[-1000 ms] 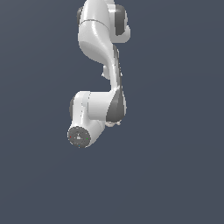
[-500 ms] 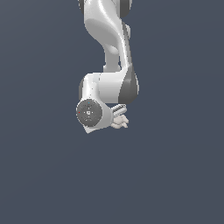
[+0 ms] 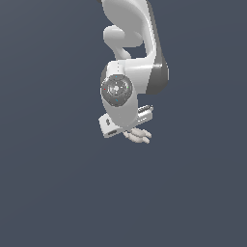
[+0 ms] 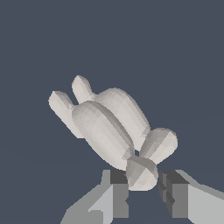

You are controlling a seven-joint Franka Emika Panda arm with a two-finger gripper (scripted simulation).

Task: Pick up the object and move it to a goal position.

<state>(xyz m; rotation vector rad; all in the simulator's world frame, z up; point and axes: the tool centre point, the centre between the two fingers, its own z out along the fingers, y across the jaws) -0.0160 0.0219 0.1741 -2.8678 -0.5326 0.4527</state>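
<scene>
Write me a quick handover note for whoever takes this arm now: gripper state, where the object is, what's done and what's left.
Gripper: fingers sit on either side of one end of the object; a gap shows on one side, so a firm grip can't be confirmed.
Object: pale, lumpy, sticks out from under the wrist in the exterior view.
Done: arm is at the object.
Left: confirm the grasp, then carry it to the goal. No goal marker shows in either view.

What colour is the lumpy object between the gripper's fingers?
The object is a plain pale beige-grey, with no pattern; the wrist view shows it best.
</scene>
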